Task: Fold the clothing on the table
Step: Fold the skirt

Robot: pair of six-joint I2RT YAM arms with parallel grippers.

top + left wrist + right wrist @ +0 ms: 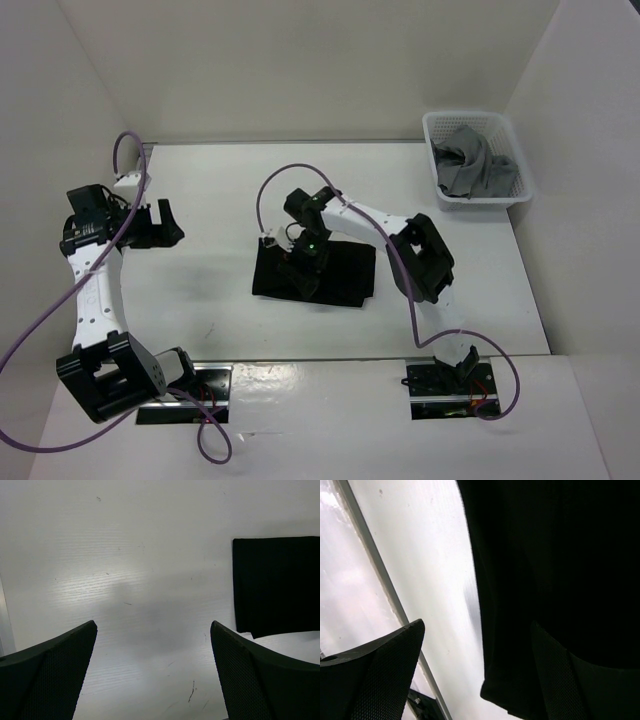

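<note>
Lying folded as a black rectangle at the table's (220, 180) centre, the clothing (345, 280) sits under the right pincer (303, 272), spread and empty. Left pincer (165, 225), also spread, hovers at nine o'clock. Another fold likely needs both pinching matching corners. Right wrist view alone shows its edge closely; overhead alone shows the basket (478, 201) at two o'clock.

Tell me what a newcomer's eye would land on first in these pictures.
The black clothing stands out most: a neat dark rectangle in the middle of the white table, with the right gripper open over it. Next comes the white basket at the far right corner, with a grey garment bunched inside it. The left gripper hangs open over bare table at the left.
</note>
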